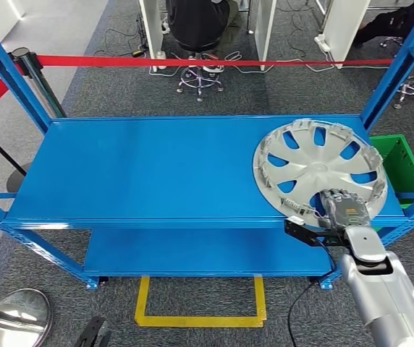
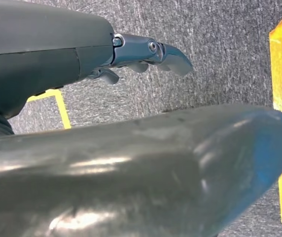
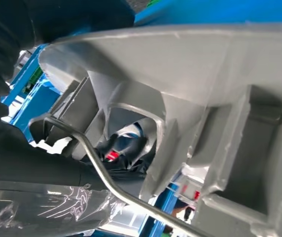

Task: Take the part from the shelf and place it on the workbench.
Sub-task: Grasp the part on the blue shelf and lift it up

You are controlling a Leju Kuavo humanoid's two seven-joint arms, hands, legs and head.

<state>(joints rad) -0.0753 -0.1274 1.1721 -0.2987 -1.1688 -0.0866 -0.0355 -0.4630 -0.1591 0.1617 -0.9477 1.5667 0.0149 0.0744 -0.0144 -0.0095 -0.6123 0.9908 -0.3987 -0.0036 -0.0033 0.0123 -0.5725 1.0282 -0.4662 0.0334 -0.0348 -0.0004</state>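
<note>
round silver hubcap (image 1: 317, 163), cut-out spokes

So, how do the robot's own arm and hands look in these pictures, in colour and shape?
The right arm is a silver rounded tube with a white and black wrist collar. The right hand is grey and blocky with dark segmented fingers; a black cable hangs beside it. The left hand has a smooth dark grey cover and blue-grey pointed fingers.

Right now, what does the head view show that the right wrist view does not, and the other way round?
Head view alone: the whole silver hubcap tilted up at the right end of the blue shelf, the green crate and the red barrier tape. Right wrist view alone: the hubcap's ribbed underside and wire ring. Both share the hubcap, the shelf and the right hand at its near rim.
</note>
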